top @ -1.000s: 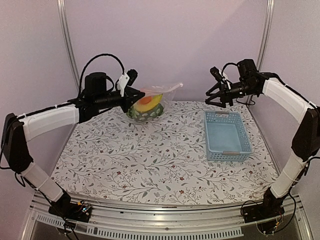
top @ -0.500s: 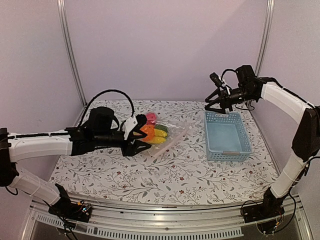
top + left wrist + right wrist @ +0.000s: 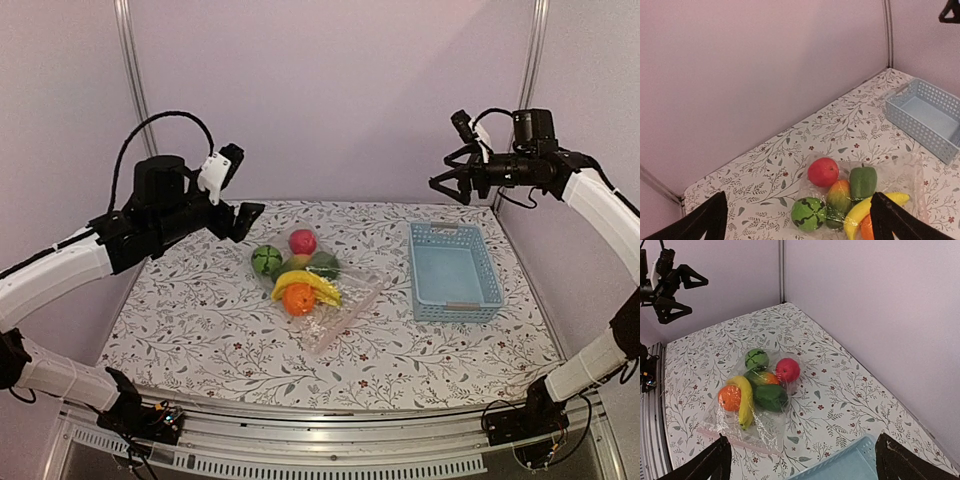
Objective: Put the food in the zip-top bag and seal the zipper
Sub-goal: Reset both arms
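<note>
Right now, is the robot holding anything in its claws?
Nothing. The left gripper and the right gripper are both open in the air, empty. The bag with the food lies on the table.

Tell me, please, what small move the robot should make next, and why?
Probably lower the left gripper toward one end of the zipper. The food appears to lie inside the zip-top bag, this gripper and the right gripper hang open and empty, and I cannot tell whether the strip is sealed.

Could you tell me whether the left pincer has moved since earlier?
Yes. The left pincer has lifted up and leftward, farther from the blue basket, leaving the zip-top bag.
</note>
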Robot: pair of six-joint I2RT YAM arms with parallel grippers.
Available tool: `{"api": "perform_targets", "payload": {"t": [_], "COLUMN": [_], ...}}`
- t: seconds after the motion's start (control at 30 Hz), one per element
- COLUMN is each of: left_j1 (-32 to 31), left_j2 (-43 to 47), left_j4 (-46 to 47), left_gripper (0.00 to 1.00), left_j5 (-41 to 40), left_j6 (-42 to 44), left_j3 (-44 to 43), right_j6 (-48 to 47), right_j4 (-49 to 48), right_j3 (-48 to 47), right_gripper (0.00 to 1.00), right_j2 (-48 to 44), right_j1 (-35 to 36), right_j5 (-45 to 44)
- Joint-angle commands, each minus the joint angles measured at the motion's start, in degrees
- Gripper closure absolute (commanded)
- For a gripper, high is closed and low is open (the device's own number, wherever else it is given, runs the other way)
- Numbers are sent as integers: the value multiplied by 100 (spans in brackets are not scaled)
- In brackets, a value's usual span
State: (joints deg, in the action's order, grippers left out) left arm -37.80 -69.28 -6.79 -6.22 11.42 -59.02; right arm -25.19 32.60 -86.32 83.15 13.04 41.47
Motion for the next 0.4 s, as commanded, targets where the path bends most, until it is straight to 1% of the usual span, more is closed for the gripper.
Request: {"api": "perform_targets", "payload": {"t": [0.0,0.1,0.17,0.27,0.37], "left_j1": [500,760,928,1119,1146], "left_j2": [-13,-106,-216,-345,-257], "left_j4": [376,766,590,220,551], "left_gripper": [0,0,0,0,0], "left_j5": [-1098,-1475,-1472,-1372,-1243], "left_j6": [-624,-1021,-1322,-1762,-1684], "left_j3": [-360,-392,-510,-726,-416], "right_j6": [1572,2071,2185,2153,2073], "right_j4": [-1271,-1422,-1502,-1806,-1910], "right_j3": [689,782,866,1269,1560], "right_gripper": [1,1,1,1,1], "right_j2": [-539,-771,-944,-1324,-1596], "right_j1": [-388,-395,-391,-390,-391], "right_j5": [-1591,-2616,-2988,-3197,-3142]}}
